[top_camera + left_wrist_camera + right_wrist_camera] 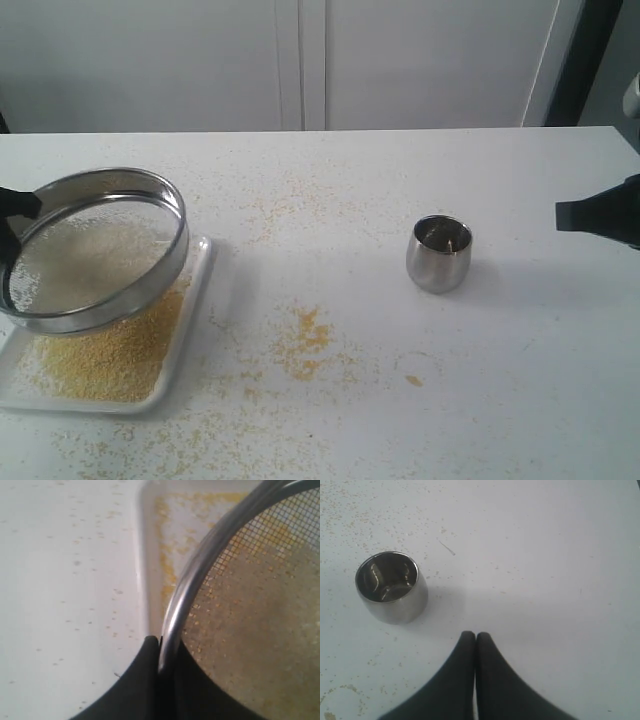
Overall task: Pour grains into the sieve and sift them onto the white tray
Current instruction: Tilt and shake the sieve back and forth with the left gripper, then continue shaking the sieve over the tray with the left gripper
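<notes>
The sieve (pixel 95 250), a wide steel ring with grey mesh, hangs tilted above the white tray (pixel 198 300) at the table's left. My left gripper (pixel 15 205) is shut on the sieve's rim (pixel 175 625), which passes between its black fingers (pixel 145 675). Pale grains (pixel 85 255) lie inside the sieve. A yellowish heap of grains (pixel 105 355) covers the tray below, also seen through the mesh (pixel 260 630). My right gripper (pixel 475 636) is shut and empty, hovering over bare table at the right (pixel 575 215), beside the steel cup (pixel 391 587).
The small steel cup (pixel 439 254) stands upright right of centre and looks empty. Spilled grains (pixel 305 340) form a patch in the middle of the white table, with more scattered around the tray. The table's back edge meets a white wall.
</notes>
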Action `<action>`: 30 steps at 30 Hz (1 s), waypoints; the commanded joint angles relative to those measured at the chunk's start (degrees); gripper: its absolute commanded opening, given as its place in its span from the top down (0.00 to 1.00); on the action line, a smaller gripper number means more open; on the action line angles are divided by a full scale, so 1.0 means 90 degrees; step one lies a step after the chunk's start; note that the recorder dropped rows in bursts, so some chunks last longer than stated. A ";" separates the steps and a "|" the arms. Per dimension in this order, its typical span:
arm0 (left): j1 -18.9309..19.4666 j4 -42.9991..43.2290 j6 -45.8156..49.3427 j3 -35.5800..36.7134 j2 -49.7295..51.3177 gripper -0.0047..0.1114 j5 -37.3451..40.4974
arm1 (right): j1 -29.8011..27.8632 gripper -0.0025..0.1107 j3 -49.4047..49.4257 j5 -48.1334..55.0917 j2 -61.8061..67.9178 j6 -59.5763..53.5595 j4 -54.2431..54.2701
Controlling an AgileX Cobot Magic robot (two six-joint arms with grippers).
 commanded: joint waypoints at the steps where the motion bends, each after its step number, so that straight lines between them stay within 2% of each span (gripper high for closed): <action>1: -0.0227 -0.0293 0.0942 -0.0004 -0.0130 0.96 0.0454 | -0.0029 0.98 0.0026 -0.0057 -0.0041 0.0035 -0.0017; 3: -0.0441 -0.0235 0.1376 0.0110 -0.0174 0.96 0.0329 | -0.0029 0.98 0.0026 -0.0057 -0.0041 0.0035 -0.0017; 4: -0.0417 -0.0141 0.1143 0.0124 -0.0174 0.96 0.0203 | -0.0029 0.98 0.0026 -0.0057 -0.0041 0.0035 -0.0017; 7: 0.0082 0.0134 -0.0483 0.0009 -0.0162 0.96 -0.0107 | -0.0029 0.98 0.0026 -0.0058 -0.0041 0.0142 -0.0017; 9: 0.0392 0.0108 -0.0748 -0.0028 -0.0162 0.96 -0.0025 | -0.0029 0.98 0.0026 -0.0058 -0.0041 0.0142 -0.0017; 11: 0.0348 -0.0051 -0.0202 -0.0028 -0.0190 0.96 0.0173 | -0.0029 0.98 0.0026 -0.0058 -0.0041 0.0142 -0.0017; 13: 0.0052 -0.0325 0.0696 -0.0028 -0.0190 0.96 0.0367 | -0.0029 0.98 0.0026 -0.0058 -0.0041 0.0142 -0.0017; 15: -0.0258 -0.0212 0.1027 -0.0028 -0.0200 0.96 0.0394 | -0.0029 0.98 0.0026 -0.0058 -0.0041 0.0142 -0.0017; 17: -0.0292 0.0053 0.0535 -0.0028 -0.0200 0.96 0.0206 | -0.0029 0.98 0.0026 -0.0058 -0.0041 0.0142 -0.0017; 20: 0.0100 0.0127 -0.0559 -0.0028 -0.0200 0.96 -0.0016 | -0.0029 0.98 0.0026 -0.0058 -0.0041 0.0142 -0.0017; 22: 0.0276 0.0112 -0.0660 -0.0028 -0.0200 0.96 0.0076 | -0.0029 0.98 0.0026 -0.0058 -0.0041 0.0142 -0.0017; 24: 0.0230 0.0093 -0.0013 -0.0028 -0.0200 0.96 0.0272 | -0.0029 0.98 0.0026 -0.0058 -0.0041 0.0142 -0.0017; 25: -0.0019 0.0047 0.1229 -0.0028 -0.0200 0.96 0.0560 | -0.0029 0.98 0.0026 -0.0058 -0.0041 0.0142 -0.0017; 26: -0.0149 0.0048 0.1916 -0.0028 -0.0200 0.96 0.0718 | -0.0029 0.98 0.0026 -0.0058 -0.0041 0.0142 -0.0017; 27: -0.0226 0.0048 0.2141 -0.0016 -0.0200 0.96 0.0772 | -0.0029 0.98 0.0026 -0.0058 -0.0041 0.0142 -0.0017; 28: -0.0239 0.0048 0.1760 -0.0016 -0.0200 0.96 0.0663 | -0.0029 0.98 0.0026 -0.0058 -0.0041 0.0142 -0.0017; 29: -0.0183 0.0142 0.0829 -0.0016 -0.0200 0.96 0.0402 | -0.0029 0.98 0.0026 -0.0058 -0.0041 0.0142 -0.0017; 30: 0.0080 0.0172 -0.1235 -0.0016 -0.0200 0.96 0.0091 | -0.0029 0.98 0.0026 -0.0058 -0.0041 0.0142 -0.0017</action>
